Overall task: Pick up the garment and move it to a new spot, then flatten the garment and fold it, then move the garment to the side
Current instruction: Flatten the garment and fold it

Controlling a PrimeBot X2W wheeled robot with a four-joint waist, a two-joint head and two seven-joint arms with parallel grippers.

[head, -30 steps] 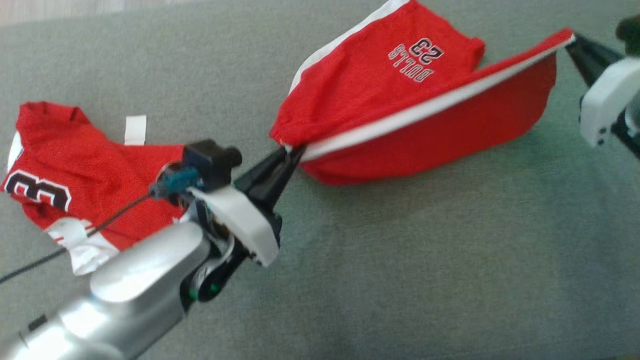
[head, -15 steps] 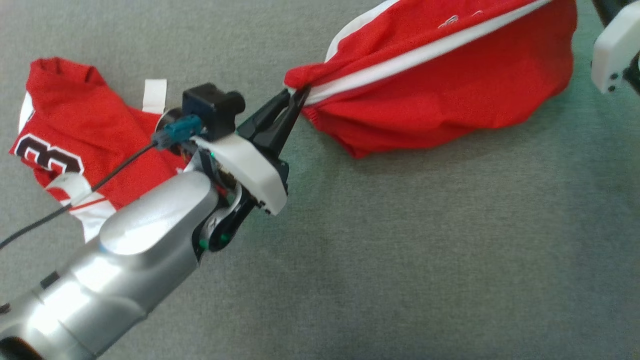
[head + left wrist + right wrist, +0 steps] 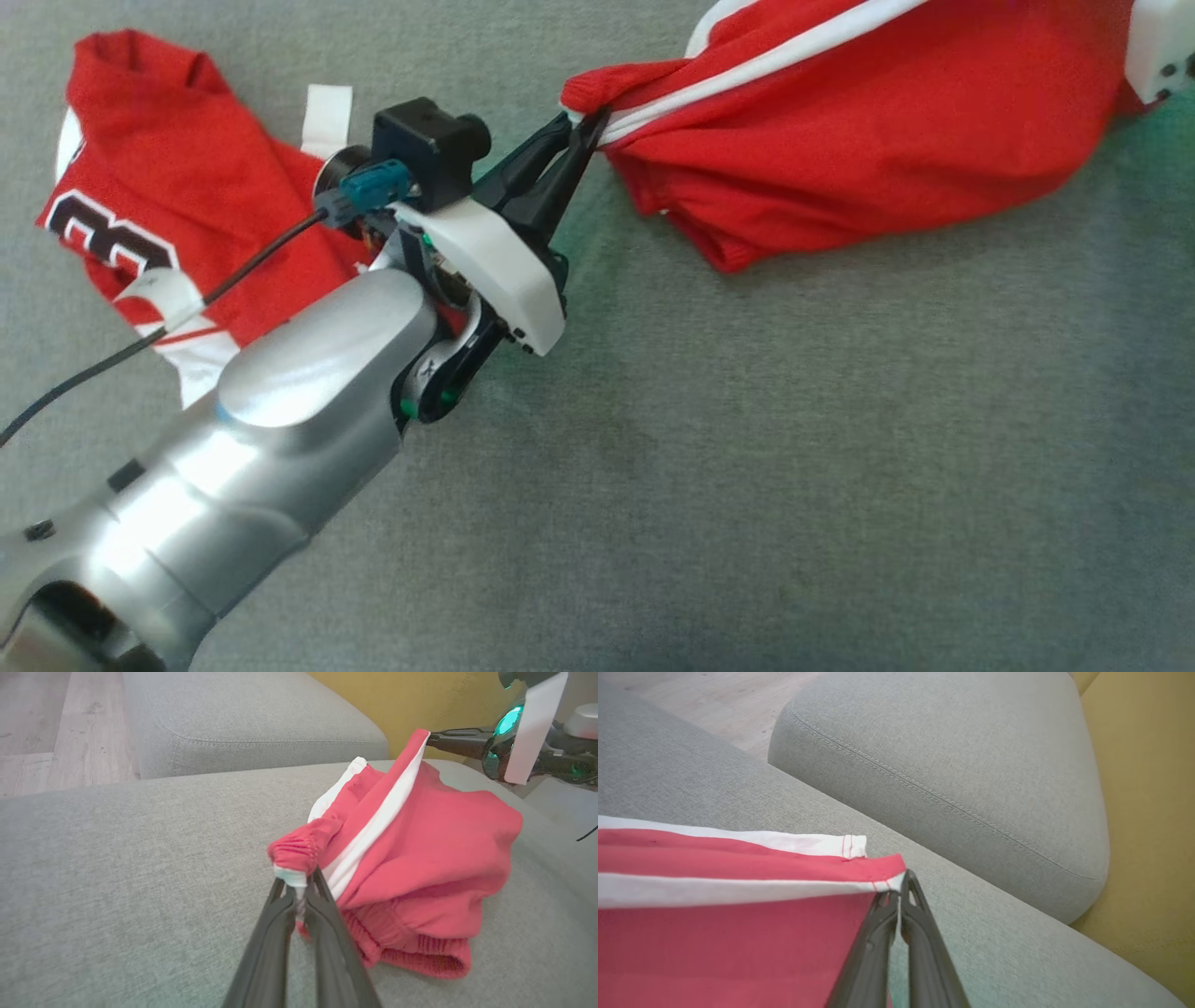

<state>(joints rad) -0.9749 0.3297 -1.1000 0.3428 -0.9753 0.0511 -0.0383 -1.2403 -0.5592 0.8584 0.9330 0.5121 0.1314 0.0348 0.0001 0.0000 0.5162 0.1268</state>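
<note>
The garment is a pair of red shorts with a white side stripe, stretched in the air between both grippers, its lower bulk sagging onto the grey cushion. My left gripper is shut on the gathered waistband corner, fingers pinched together in the left wrist view. My right gripper is shut on the opposite hem corner. It also shows from the side in the left wrist view. In the head view its white housing sits at the top right edge.
A second red jersey with a black-and-white number lies crumpled at the left, partly under my left arm, with a white tag beside it. A neighbouring grey cushion, a yellow surface and wooden floor lie beyond.
The head camera has tilted, shifting the whole scene up. The shorts have come down and swung so their printed number face is hidden behind the taut striped edge. Both grips hold.
</note>
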